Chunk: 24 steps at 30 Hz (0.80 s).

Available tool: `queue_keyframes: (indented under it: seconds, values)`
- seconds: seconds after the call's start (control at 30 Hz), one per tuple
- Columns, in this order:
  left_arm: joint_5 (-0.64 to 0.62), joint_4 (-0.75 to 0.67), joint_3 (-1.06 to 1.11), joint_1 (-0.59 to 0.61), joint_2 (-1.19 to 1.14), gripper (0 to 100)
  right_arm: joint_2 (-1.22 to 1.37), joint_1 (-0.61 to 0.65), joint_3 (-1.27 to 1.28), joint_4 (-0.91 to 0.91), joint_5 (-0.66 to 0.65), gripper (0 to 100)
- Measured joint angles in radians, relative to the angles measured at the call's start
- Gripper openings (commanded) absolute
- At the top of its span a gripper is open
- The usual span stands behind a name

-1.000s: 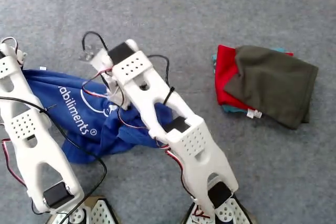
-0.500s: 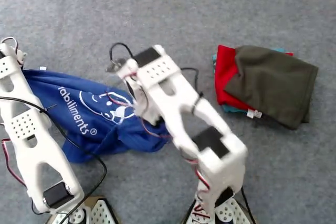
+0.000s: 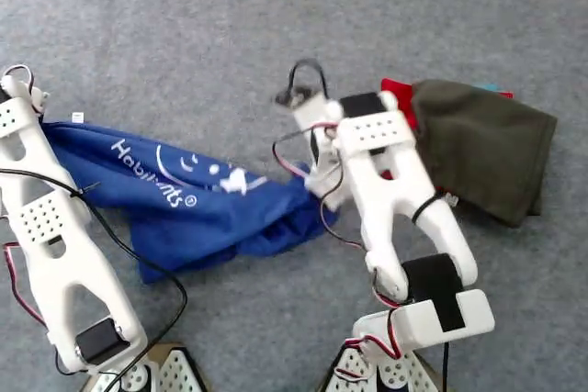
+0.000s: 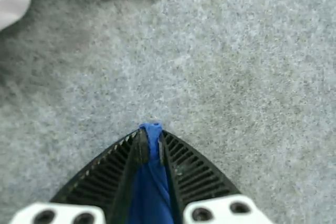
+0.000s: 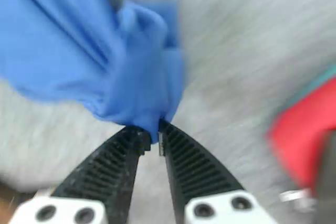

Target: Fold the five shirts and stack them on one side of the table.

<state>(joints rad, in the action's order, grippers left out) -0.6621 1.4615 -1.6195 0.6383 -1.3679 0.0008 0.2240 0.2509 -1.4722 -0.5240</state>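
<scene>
Left fingers (image 4: 119,167) and right fingers (image 5: 116,162) each pinch the blue shirt (image 3: 184,207) — stretched between them.

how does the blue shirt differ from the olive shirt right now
The blue shirt is unfolded, stretched out and rumpled; the olive shirt is folded. The blue shirt is pinched at opposite ends by the left gripper and right gripper; the olive shirt lies untouched. Both are on the grey table.
</scene>
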Motion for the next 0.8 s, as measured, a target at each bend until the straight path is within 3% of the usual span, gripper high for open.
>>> queue_keyframes:
  seconds: [0.37,0.57,0.8]
  values:
    - [-0.002,-0.011,-0.002,0.005,0.17,3,0.0,0.144,-0.431,0.222,0.091,1.5]
    - [-0.002,-0.127,-0.002,-0.009,0.324,3,0.018,0.158,-0.674,0.374,0.175,1.5]
    - [-0.002,-0.144,-0.002,-0.009,0.555,3,0.046,0.158,-0.891,0.483,0.284,1.5]
